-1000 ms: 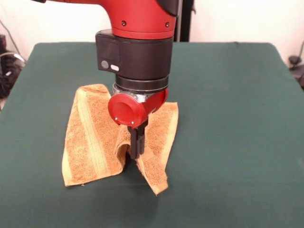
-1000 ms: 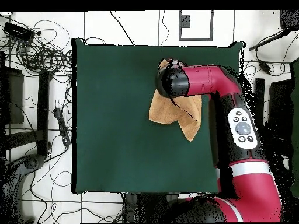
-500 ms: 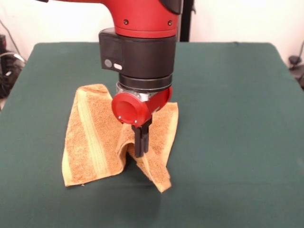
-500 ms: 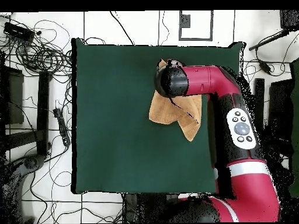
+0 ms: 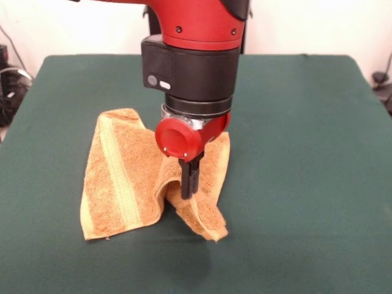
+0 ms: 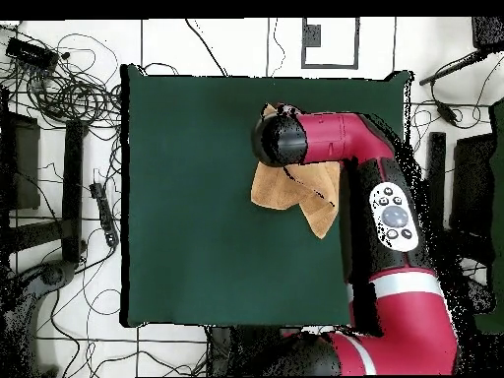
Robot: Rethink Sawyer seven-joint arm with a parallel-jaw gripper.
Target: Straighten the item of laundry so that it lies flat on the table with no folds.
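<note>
The golden-orange towel [image 5: 119, 180] lies crumpled on the dark green table [image 5: 306, 184], left of centre in the front view. Its left part lies flat with a paler woven band showing; its middle is pulled up into a peak. My gripper [image 5: 189, 191] is shut on that raised fold, with a loose corner [image 5: 211, 228] hanging down to the table below it. In the overhead view the towel [image 6: 285, 189] shows beneath the red arm [image 6: 335, 138], whose head hides the gripper.
Cables and stands [image 6: 59, 89] lie on the floor past the table's left edge in the overhead view. More gear [image 6: 472, 157] stands beyond its right edge.
The arm has moved right in the front view, dragging the pinched fold with it. The hanging corner has slid right along the table.
</note>
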